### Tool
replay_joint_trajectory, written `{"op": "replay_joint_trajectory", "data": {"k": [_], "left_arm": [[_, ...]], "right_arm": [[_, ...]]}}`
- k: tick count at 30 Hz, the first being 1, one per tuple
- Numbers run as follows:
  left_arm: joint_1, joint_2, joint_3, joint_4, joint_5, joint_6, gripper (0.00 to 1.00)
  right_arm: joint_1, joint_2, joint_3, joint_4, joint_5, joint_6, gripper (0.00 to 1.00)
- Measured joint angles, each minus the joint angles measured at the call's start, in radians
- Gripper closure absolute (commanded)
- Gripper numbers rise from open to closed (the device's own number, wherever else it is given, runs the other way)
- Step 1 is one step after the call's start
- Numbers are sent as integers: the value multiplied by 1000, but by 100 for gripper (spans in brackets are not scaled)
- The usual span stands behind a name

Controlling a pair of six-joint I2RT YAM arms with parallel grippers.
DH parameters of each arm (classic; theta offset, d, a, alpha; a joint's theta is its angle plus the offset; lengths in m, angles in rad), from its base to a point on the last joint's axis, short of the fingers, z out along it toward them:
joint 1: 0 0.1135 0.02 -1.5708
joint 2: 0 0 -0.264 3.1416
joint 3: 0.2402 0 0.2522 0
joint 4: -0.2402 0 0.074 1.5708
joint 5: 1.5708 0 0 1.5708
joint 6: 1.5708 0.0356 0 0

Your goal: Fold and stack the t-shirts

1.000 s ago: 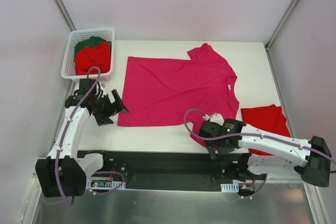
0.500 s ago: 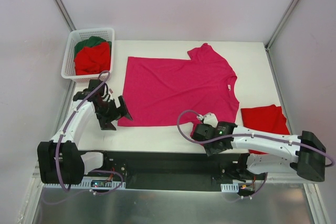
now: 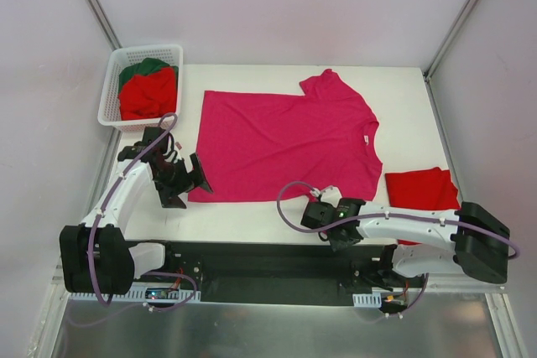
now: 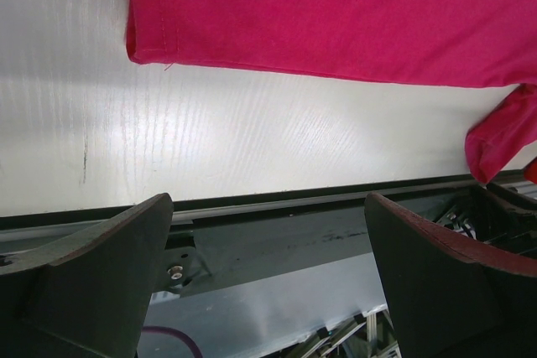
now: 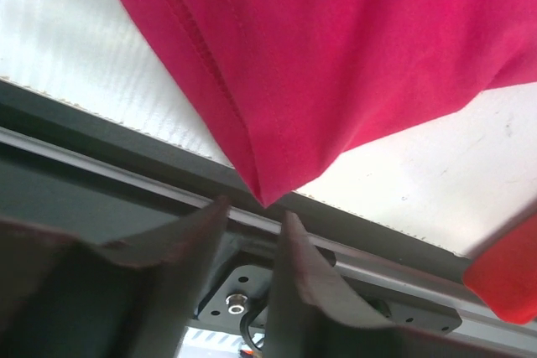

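T-shirts (image 3: 148, 94): red and green, in basket (image 3: 108, 94), 10 o'clock.
Left gripper (image 3: 188, 188): stood spread wide, empty, 8 o'clock.
Magenta t-shirt (image 3: 281, 136): lay flat, centre.
Right gripper (image 5: 253, 211): jaws nearly together at the sleeve tip (image 5: 262, 190), 5 o'clock; hold uncertain.
Risk: a shallow pinch might slip, skewing the fold.

2 white arms (image 3: 117, 197), black joints, looping purple cables (image 3: 280, 203)
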Motion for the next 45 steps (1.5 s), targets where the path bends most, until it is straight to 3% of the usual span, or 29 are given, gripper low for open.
{"op": "replay_joint_trajectory", "data": {"k": [8, 22, 35, 45], "left_arm": [[-1, -1, 0, 0, 8, 0, 1], [-1, -11, -6, 2, 27, -1, 1], [-1, 6, -8, 2, 8, -1, 1], [-2, 98, 42, 8, -108, 2, 0]], "right_arm": [[0, 25, -11, 3, 11, 1, 61], [-98, 43, -21, 50, 15, -52, 62], [-98, 74, -21, 76, -2, -98, 81], [-98, 82, -19, 76, -5, -106, 80]]}}
